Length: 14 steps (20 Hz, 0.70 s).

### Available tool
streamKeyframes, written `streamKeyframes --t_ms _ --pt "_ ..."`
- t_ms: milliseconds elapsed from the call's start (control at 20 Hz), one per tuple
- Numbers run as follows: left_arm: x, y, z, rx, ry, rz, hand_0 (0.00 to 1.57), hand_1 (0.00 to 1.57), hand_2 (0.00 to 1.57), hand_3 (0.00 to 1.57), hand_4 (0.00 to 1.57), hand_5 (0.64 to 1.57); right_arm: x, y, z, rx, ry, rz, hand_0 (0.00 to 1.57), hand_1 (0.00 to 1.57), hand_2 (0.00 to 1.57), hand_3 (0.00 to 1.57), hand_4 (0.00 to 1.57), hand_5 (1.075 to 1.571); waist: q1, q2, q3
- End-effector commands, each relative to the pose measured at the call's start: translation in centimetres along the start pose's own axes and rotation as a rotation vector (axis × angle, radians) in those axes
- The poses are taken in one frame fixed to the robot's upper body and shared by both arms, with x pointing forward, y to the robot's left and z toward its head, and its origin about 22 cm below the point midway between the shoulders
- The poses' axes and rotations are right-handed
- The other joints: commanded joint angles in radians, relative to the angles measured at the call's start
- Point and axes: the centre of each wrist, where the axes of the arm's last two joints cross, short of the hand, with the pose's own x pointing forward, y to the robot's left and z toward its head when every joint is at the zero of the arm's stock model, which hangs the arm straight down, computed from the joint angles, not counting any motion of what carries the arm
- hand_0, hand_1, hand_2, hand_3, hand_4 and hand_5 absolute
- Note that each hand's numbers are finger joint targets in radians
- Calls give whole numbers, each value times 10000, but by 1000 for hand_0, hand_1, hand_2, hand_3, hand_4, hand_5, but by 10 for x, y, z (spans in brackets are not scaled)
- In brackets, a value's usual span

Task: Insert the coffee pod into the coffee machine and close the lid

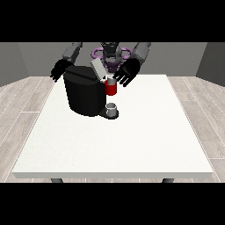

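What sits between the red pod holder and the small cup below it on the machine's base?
Nothing, going by the front view: the red pod holder hangs above the cup, apart from it, with only an open gap between them.

The tabletop [132,140] is plain white. The coffee machine [85,94] is black with a red front part [110,89] and a grey lid [98,69]. A grey cup [112,108] sits beneath. Both hands [59,70] [126,72] are black. The floor [22,101] is pale wood planks.

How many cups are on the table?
1. A small grey cup stands on the coffee machine's base plate, under the red brew head. The machine body could hide others.
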Motion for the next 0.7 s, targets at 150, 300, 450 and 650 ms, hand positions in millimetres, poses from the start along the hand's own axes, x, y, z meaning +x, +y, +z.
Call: streamKeyframes --t_ms 150,300,450,650 --pt "-5 20 2 202 72 -307 1051 1051 1118 953 365 1571 16 11 -8 67 -395 -113 0 0 0 0 458 1571 -17 217 -21" --pt "11 19 -4 480 -107 -512 1073 1073 1125 967 364 1571 3 3 -7 341 -553 -227 0 0 0 0 470 1571 -111 522 -16" --pt "-2 -6 2 -177 -231 -518 1018 1018 1086 904 369 1571 -16 -12 5 -321 -44 -26 0 0 0 0 411 1571 206 -13 -17" --pt "-1 7 2 -670 -511 -1351 0 0 0 0 0 1571 5 -6 -13 -250 -140 -311 0 0 0 0 375 1571 264 282 -18"
